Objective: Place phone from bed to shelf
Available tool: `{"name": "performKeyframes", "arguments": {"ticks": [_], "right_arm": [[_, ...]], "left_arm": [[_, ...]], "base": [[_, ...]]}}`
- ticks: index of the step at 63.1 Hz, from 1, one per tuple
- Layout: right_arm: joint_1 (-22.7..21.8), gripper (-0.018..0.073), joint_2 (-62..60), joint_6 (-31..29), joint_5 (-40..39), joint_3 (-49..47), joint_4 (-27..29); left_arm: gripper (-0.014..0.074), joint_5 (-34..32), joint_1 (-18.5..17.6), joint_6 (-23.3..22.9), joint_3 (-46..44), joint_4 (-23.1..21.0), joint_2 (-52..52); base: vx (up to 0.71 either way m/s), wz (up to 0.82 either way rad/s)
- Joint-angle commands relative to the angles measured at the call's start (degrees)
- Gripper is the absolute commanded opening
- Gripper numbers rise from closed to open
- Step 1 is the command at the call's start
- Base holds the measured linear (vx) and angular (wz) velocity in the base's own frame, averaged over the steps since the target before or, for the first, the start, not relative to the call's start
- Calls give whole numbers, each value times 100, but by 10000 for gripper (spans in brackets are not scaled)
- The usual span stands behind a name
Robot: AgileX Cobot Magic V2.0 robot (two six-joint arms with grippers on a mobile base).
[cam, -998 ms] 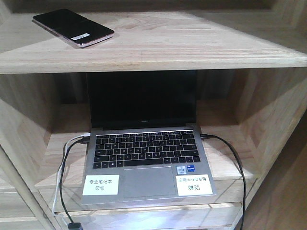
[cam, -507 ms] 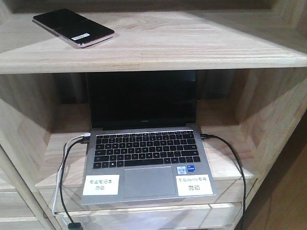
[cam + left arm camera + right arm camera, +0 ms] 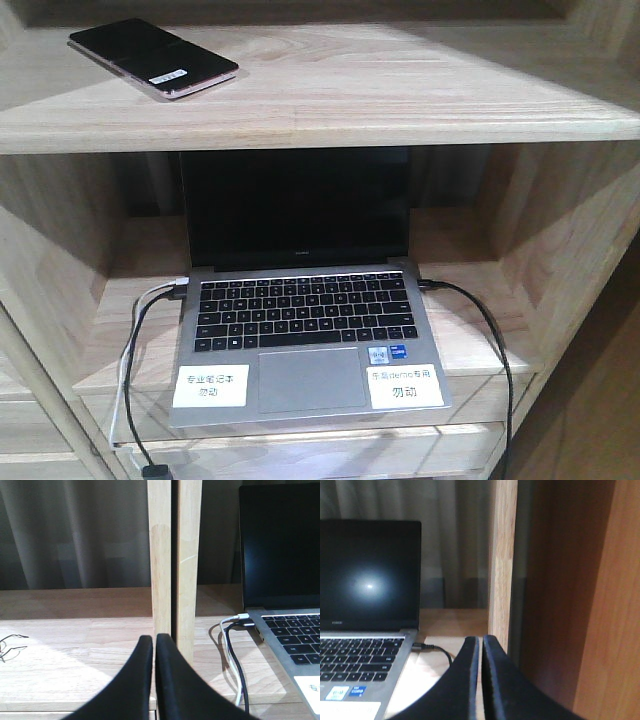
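Front-facing view has the phone (image 3: 152,58) lying flat on the top shelf (image 3: 400,95), far left corner, screen up, with its little white barcode sticker toward the near right end. Nothing is touching it, and the rest of that board is bare wood.

One compartment down sits an open silver laptop (image 3: 305,330) with its black screen off, pretty much filling that cubby. Two white paper labels are stuck on the palm rest, one on each side of the trackpad. A white cable and a black cable (image 3: 135,400) plug into its left side and droop over the near edge, and another black cable (image 3: 490,340) runs out of the right side and down.

Left wrist view: left tool (image 3: 154,642) has its two black fingers pressed together, holding nothing, sitting in front of a wooden upright post (image 3: 172,565) with the laptop off to the right. A pair of wire glasses (image 3: 10,647) lies at the far left of that board.

Right wrist view: right tool (image 3: 481,642) is also closed up and empty-handed, near another wooden upright (image 3: 502,555), laptop to its left
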Motion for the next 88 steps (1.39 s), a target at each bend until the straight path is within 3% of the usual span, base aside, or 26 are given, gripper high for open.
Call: {"name": "performKeyframes", "arguments": {"ticks": [1,88], "right_arm": [[-40,-4,-71,-70,-491,56,-68],[-40,-4,-65,-70,-452,56,-68]], "left_arm": [[1,-399,2,0,41,-53,-48],[1,-399,2,0,41,-53,-48]], "base": [[0,0],[0,0]]}}
